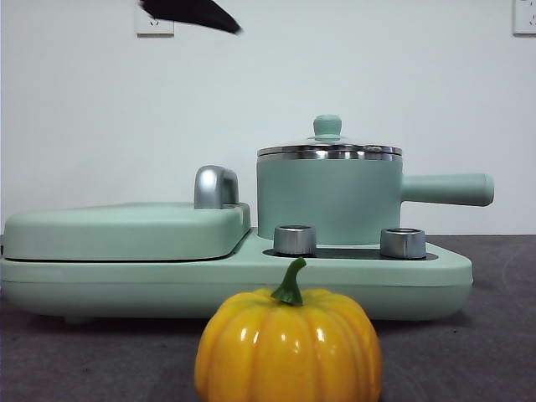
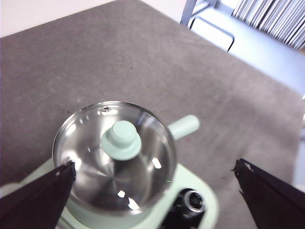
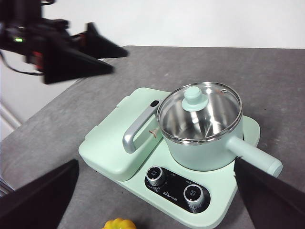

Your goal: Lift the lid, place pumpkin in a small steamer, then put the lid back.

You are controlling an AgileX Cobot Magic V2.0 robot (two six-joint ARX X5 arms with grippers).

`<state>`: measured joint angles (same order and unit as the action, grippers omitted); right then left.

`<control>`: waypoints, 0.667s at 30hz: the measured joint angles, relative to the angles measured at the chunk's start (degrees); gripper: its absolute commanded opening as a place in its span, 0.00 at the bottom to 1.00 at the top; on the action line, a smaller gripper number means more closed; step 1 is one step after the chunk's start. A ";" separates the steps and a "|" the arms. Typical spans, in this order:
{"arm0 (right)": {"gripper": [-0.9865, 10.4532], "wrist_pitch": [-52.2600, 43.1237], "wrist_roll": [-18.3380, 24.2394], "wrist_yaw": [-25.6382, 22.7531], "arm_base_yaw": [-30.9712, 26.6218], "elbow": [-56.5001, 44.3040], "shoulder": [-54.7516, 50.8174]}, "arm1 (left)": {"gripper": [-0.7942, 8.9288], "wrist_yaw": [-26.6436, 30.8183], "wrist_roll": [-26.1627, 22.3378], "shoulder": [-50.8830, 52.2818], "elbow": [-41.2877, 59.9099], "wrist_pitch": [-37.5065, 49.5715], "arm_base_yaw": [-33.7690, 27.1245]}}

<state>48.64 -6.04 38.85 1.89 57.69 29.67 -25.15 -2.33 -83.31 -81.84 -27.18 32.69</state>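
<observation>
The small steamer (image 1: pixel 327 205), a mint-green pot with a long side handle, stands on the right half of the appliance base. The glass lid (image 1: pixel 328 151) with its mint knob rests shut on it. In front of the appliance the yellow-orange pumpkin (image 1: pixel 289 343) sits on the grey table, and only its top edge shows in the right wrist view (image 3: pixel 119 223). My left gripper (image 2: pixel 155 164) hangs open high to the left of the lid (image 2: pixel 114 152), clear of the knob, and appears as a black tip (image 1: pixel 188 12) in the front view. My right gripper (image 3: pixel 156 164) is open and empty, high over the near side of the steamer (image 3: pixel 205 136).
The wide mint-green appliance base (image 1: pixel 234 280) carries a flat griddle cover (image 1: pixel 126 230) with a chrome handle (image 1: pixel 215 186) on its left half. Two chrome knobs (image 1: pixel 295 239) stand in front of the pot. Grey table surface (image 2: pixel 119 57) stretches beyond the appliance.
</observation>
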 measured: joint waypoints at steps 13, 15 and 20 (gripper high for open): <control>0.54 0.00 0.00 0.00 0.00 0.00 0.00 | 0.62 8.79 -6.03 -14.23 -2.23 12.31 5.95; 0.54 0.00 0.02 0.00 0.00 0.00 0.00 | 0.62 8.85 -6.21 -15.61 -2.23 13.84 6.10; 0.54 0.02 0.02 0.00 0.00 0.02 0.00 | 0.62 8.90 -6.36 -17.59 -2.23 16.28 6.12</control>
<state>48.66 -6.02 38.85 1.89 57.71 29.67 -16.25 -8.69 -100.90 -84.07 -10.90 38.81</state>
